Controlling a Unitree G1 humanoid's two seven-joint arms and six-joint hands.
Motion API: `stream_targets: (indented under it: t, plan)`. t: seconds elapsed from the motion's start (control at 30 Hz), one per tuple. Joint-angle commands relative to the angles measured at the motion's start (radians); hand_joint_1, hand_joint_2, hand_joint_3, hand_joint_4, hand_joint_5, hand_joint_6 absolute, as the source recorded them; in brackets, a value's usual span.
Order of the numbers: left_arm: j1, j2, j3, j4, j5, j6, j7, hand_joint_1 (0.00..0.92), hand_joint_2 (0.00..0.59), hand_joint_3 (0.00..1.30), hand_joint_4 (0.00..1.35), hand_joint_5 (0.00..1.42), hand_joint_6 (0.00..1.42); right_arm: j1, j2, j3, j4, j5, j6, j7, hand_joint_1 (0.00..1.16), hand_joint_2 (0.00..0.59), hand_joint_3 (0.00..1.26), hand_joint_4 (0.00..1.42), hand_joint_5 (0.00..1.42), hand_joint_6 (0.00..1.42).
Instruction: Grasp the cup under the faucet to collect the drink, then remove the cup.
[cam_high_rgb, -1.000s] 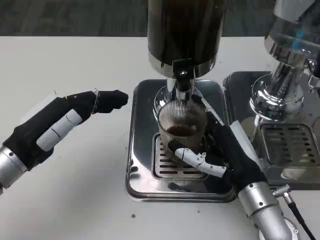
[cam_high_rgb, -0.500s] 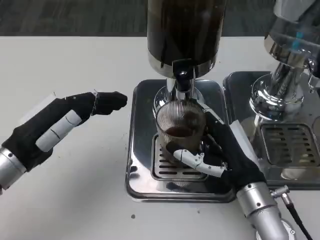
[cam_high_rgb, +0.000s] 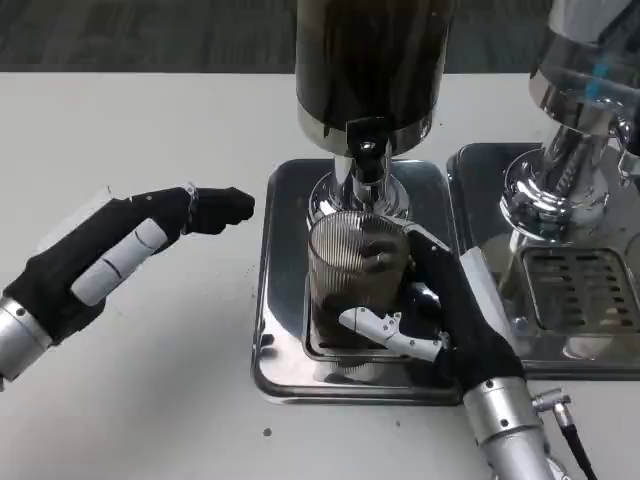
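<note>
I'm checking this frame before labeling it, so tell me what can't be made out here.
Head view:
- Drink level in the cup: ribbed glass and the right hand blur it.
- Drip tray grate: mostly covered by cup and hand.
- Dispenser top: cut off by the upper edge.
- Second machine: cut off at the right edge.
- Left hand palm: faces away.

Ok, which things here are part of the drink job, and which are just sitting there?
Part of the job:
cup, held by the right hand
faucet on the dispenser
drip tray beneath

Just there:
left hand, holding nothing
second dispenser with its own tray
cable
</note>
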Motion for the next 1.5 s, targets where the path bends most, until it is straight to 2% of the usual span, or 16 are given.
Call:
stream_targets:
  t: [0.03,0.47,0.73,0.93,1.13,1.5]
  plan:
    - [0.018,0.016,0.002,0.003,0.015,-0.002,0.013,0.000,0.174,0.37,0.29,0.23,0.22,0.036,0.008,0.015,0.025,-0.032,-0.005,-0.043,0.75,0.208,0.40,0.53,0.65,0.90]
    - [0.016,0.023,0.000,0.004,0.018,-0.005,0.018,0.000,0.197,0.36,0.30,0.24,0.23,0.042,0.029,0.025,0.076,-0.094,-0.063,-0.211,0.77,0.212,0.54,0.69,0.83,1.17]
    - [0.012,0.023,-0.002,0.007,0.021,-0.007,0.015,0.000,0.203,0.35,0.30,0.24,0.23,0.034,0.038,0.019,0.123,-0.110,-0.125,-0.290,0.77,0.206,0.57,0.74,0.89,1.23]
    - [0.005,0.019,-0.005,0.013,0.025,-0.005,0.012,0.000,0.205,0.35,0.30,0.24,0.23,0.044,0.038,0.014,0.120,-0.116,-0.160,-0.332,0.78,0.203,0.59,0.76,0.91,1.24]
    - [-0.006,0.016,-0.009,0.023,0.029,-0.006,0.009,0.000,0.207,0.35,0.30,0.24,0.23,0.092,0.030,-0.003,0.041,-0.130,-0.179,-0.371,0.77,0.210,0.60,0.76,0.92,1.26]
    - [-0.026,0.003,-0.019,0.040,0.037,-0.021,0.006,0.000,0.209,0.35,0.30,0.24,0.23,0.179,0.010,-0.045,-0.105,-0.150,-0.183,-0.399,0.76,0.209,0.62,0.78,0.95,1.27]
